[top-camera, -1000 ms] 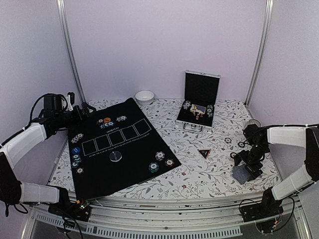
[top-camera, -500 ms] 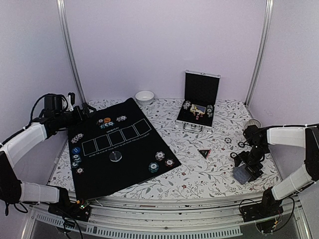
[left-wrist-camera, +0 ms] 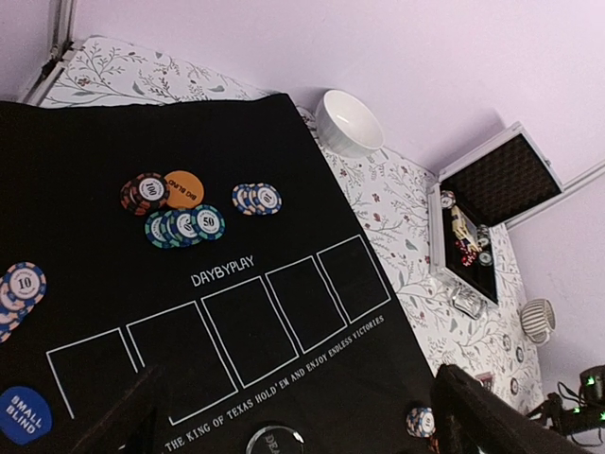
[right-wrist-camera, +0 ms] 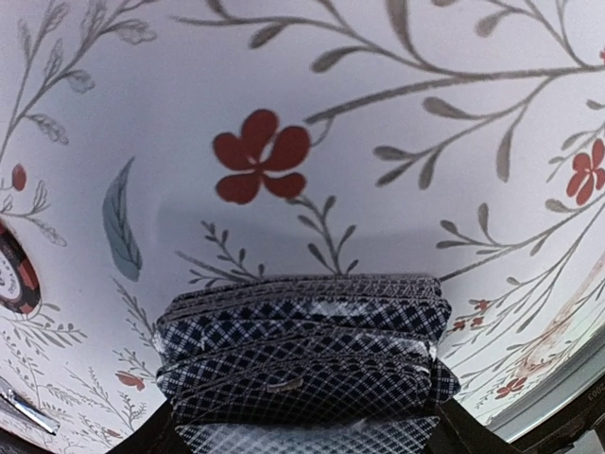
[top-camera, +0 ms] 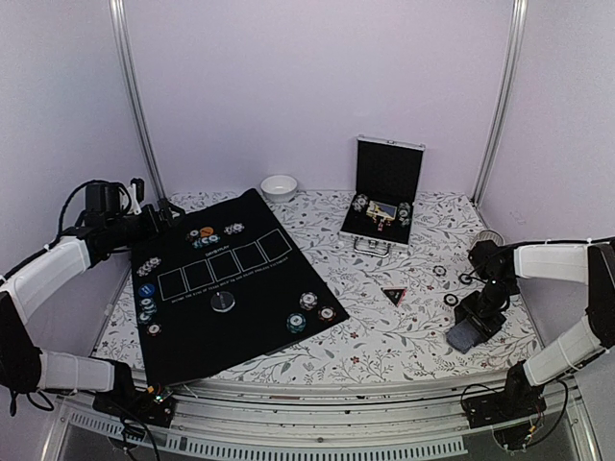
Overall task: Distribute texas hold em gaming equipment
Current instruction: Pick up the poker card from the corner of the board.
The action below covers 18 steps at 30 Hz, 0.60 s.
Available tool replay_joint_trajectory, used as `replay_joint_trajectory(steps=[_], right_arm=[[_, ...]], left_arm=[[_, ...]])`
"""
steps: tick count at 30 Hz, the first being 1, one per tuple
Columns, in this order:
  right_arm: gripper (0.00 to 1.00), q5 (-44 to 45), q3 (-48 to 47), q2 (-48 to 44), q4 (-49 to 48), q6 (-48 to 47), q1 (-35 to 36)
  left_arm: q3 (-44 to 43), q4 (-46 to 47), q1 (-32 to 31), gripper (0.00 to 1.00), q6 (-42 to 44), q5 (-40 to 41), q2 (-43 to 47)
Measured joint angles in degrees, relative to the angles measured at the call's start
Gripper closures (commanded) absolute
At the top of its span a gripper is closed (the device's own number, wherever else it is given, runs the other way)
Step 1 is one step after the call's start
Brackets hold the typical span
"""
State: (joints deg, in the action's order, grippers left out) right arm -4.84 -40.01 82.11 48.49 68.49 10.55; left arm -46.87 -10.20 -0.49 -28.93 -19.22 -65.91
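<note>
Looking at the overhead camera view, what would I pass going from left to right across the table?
Grey button → white bowl → open case → deck of cards.

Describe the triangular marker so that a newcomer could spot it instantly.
Start at the flowered tablecloth right of the black mat. In front of the open case lies the triangular marker. It alone is a black-and-red triangle; the loose chips nearby are round.

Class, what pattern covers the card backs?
Dark blue-and-white diamond crosshatch on the playing cards, clearest in the right wrist view.
</note>
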Motion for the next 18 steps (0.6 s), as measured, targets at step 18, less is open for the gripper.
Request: replay_joint_trajectory(steps=[18], right_arm=[[0.49,-2.7,-2.0,1.0,-8.0,-9.5,5.1]], left_arm=[[0.0,-0.2,0.0,0.02,0.2,0.3,0.0]])
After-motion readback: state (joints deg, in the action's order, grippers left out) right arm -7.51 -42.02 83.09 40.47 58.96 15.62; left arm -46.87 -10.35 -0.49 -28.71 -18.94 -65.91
